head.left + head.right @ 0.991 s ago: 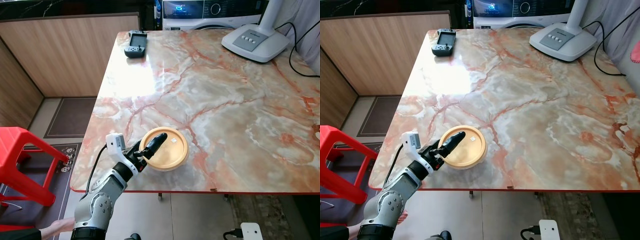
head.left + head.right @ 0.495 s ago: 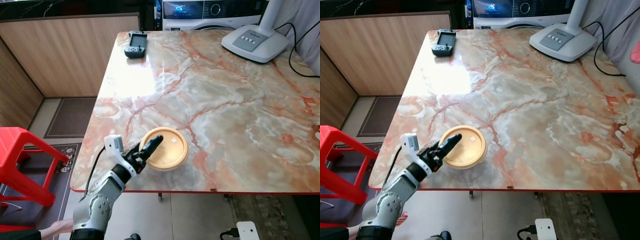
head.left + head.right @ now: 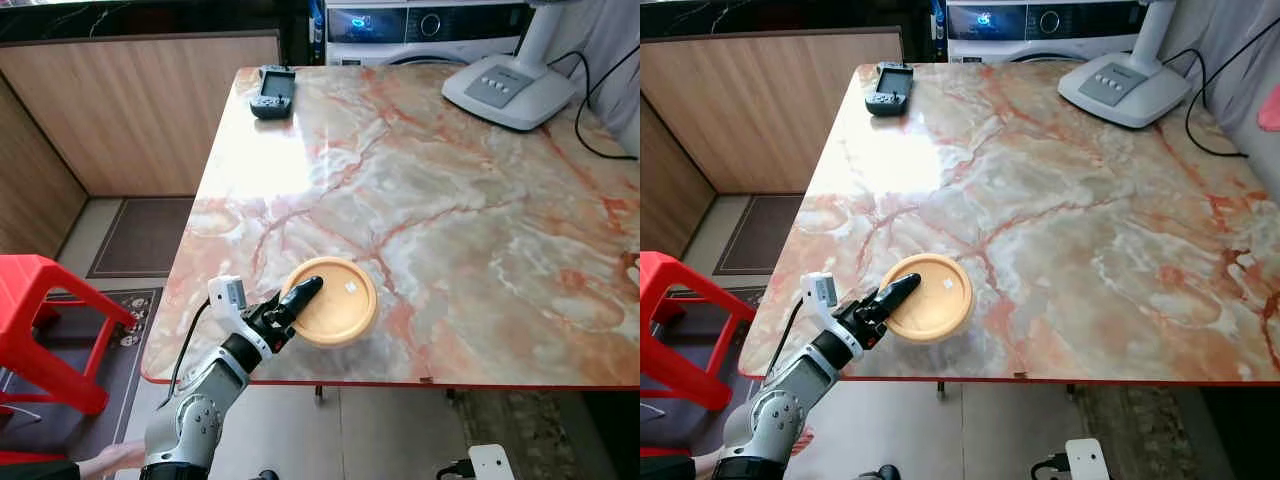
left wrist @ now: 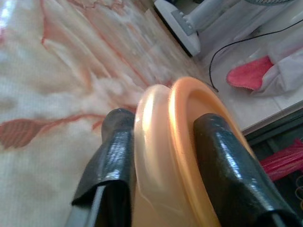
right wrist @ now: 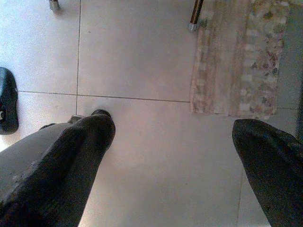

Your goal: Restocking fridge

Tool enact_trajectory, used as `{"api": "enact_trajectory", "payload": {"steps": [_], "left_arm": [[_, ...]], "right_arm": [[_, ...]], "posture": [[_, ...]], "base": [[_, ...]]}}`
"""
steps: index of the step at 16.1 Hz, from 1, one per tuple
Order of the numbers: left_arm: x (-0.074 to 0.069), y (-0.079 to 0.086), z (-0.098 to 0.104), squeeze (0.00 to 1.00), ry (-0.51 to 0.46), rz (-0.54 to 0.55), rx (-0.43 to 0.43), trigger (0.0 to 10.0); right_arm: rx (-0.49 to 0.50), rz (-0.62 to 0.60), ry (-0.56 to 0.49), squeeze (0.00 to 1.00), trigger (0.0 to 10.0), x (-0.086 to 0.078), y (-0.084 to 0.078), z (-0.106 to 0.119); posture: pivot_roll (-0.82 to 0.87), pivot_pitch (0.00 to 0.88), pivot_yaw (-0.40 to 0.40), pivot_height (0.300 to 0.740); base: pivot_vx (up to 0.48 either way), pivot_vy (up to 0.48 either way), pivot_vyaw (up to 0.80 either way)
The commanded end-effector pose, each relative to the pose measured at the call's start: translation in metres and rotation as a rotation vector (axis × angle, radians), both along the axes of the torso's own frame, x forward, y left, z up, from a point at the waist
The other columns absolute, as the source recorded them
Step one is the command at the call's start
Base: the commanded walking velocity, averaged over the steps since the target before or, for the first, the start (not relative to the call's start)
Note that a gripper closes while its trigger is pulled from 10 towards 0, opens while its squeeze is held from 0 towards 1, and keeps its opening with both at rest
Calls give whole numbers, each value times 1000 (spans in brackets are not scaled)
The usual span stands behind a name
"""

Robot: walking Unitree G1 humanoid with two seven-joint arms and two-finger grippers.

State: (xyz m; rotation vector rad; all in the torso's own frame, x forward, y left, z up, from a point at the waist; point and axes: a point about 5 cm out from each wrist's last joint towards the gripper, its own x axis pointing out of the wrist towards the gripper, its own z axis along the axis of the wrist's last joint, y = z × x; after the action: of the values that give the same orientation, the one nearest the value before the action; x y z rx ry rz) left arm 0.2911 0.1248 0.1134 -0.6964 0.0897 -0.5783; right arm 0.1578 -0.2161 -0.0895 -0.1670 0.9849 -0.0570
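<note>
A round orange container with a lid [image 3: 338, 302] lies near the front left edge of the marble table [image 3: 480, 200]. My left gripper [image 3: 296, 301] reaches up from below the table edge and is shut on the container's near rim. One black finger lies across the lid and the other sits under the rim. In the left wrist view the container [image 4: 175, 156] is held edge-on between the two fingers [image 4: 113, 156]. My right gripper [image 5: 174, 130] hangs over the tiled floor, its fingers wide open with nothing between them.
A black game controller [image 3: 272, 92] lies at the table's far left corner and a white appliance base [image 3: 515, 88] with a cable at the far right. A red stool [image 3: 40, 320] stands left of the table. A person's hand [image 3: 105, 460] shows at bottom left. A patterned mat [image 5: 236, 61] lies on the floor.
The camera has shifted a little. My left forearm has hardly moved, and the gripper stays on the container's rim. The container has hardly moved.
</note>
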Motion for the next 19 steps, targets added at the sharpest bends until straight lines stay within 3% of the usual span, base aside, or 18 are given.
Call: {"api": "enact_trajectory", "payload": {"steps": [1,6,10,11,12,15,19], "left_arm": [[-3,4,-10,0,46,14,12,0],[3,13,7,0,-5,82,-10,0],[6,22,52,0,-119,159,-153,0],[4,26,58,0,-138,184,-150,3255],[3,29,62,0,-150,205,-138,9922],[-4,53,72,0,-146,343,-43,10000],[-15,68,76,0,-173,407,200,10000]], "right_arm": [[3,-1,25,0,10000,-8,0,-3],[3,-3,28,0,10000,-8,-1,-3],[9,-12,29,0,10000,-8,-1,-3],[11,-13,28,0,10000,-9,0,-4],[13,-14,28,0,10000,-9,1,-4],[21,-23,30,0,10000,-10,3,-5],[31,-41,40,0,10000,-15,6,-7]], "posture": [[64,134,-26,740],[76,154,-34,740],[77,156,-34,740],[87,161,-29,740],[88,162,-29,740],[101,168,-13,740],[122,143,12,740]], "base": [[0,0,0],[0,0,0],[0,0,0],[0,0,0],[0,0,0],[0,0,0],[0,0,0]]}}
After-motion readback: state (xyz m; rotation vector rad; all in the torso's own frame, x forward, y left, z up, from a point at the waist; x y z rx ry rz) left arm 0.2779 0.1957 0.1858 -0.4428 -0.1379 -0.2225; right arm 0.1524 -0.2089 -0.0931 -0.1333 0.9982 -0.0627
